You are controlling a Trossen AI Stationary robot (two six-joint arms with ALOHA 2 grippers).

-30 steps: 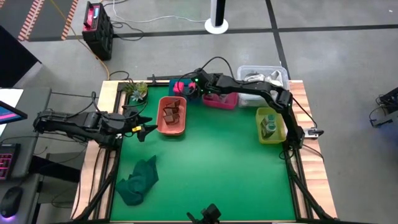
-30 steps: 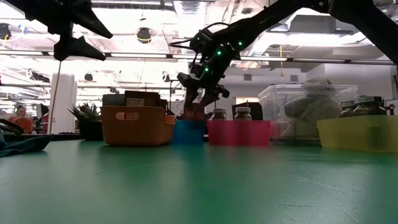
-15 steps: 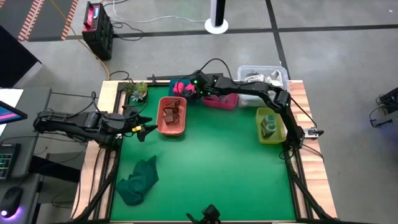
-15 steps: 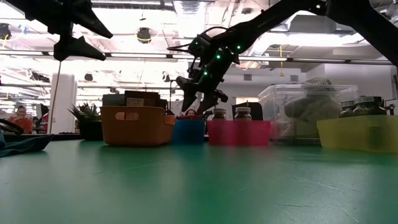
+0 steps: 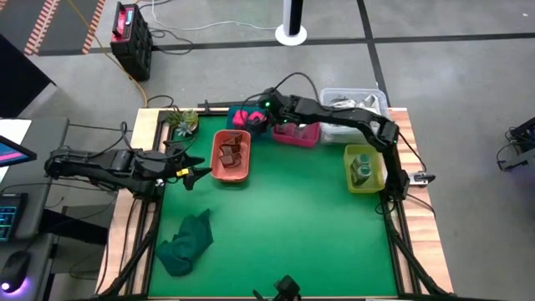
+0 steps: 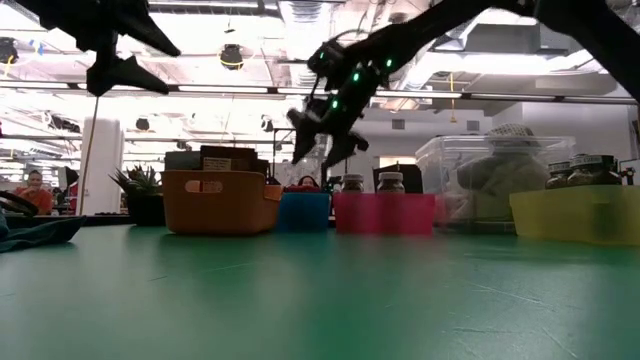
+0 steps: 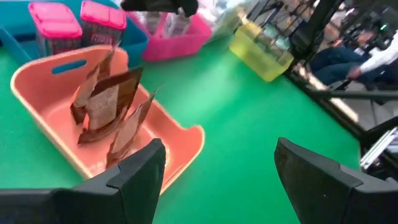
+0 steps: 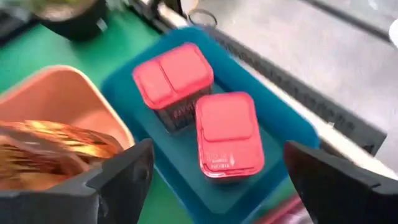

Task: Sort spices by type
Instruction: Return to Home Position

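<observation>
Two magenta boxes stand upright side by side on the floor of a blue bin at the table's far edge. My right gripper hovers open just above them, touching nothing. Reddish-brown packets lean in an orange bin. White-topped jars stand in a pink bin, and greenish jars in a yellow bin. My left gripper waits open and raised at the table's left side.
A clear open container sits at the far right, and a small plant at the far left. A dark green cloth lies crumpled near the front left. The green mat's middle holds nothing.
My right gripper has opened, let go of a magenta box in the blue bin, and risen a little above it. The box stays standing in the bin beside the other one.
</observation>
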